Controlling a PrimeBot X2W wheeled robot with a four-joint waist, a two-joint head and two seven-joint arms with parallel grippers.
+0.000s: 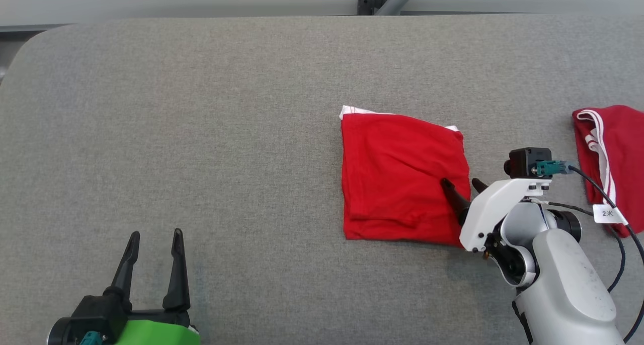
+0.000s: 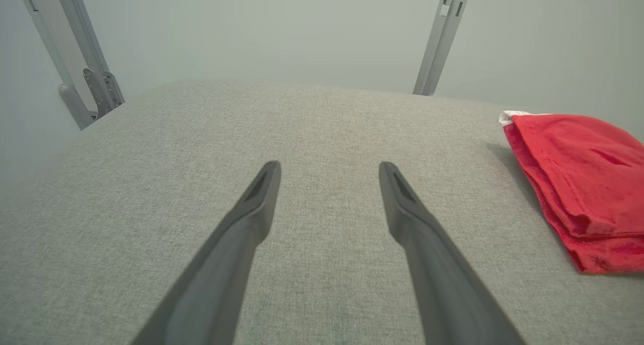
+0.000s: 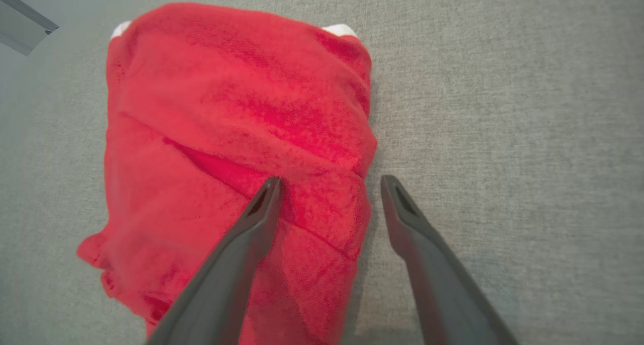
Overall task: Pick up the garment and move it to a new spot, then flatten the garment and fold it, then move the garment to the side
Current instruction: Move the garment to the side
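A: Our garment (image 1: pixel 400 176) lies as a folded square, right of the middle of the table (image 1: pixel 201 134). We judge the fold done, so the step in hand is the move to the side.

B: Agreed. Our right gripper (image 1: pixel 461 182) stands wide and straddles the garment's right edge. One finger is over the red cloth, the other over bare table just beside it. We cannot tell whether the tips touch down.

A: Then we should go low before closing, so the outer finger slips under every layer. If we pinch only the top layer, the fold will likely open as we lift.

B: We should also bite well onto the edge, near its middle, so the square hangs evenly. A corner grip would probably let it droop.

A: Let us lift only a little. The woven table cover may catch a dragged hem and roll it.

B: The other red garment (image 1: pixel 611 149), white-striped, lies at the table's right end, apart from ours. We should set ours down without overlapping it.

A: Our left gripper (image 1: pixel 156 233) is wide too and holds nothing, over bare table at the lower left. We could bring it in if one grip sags.
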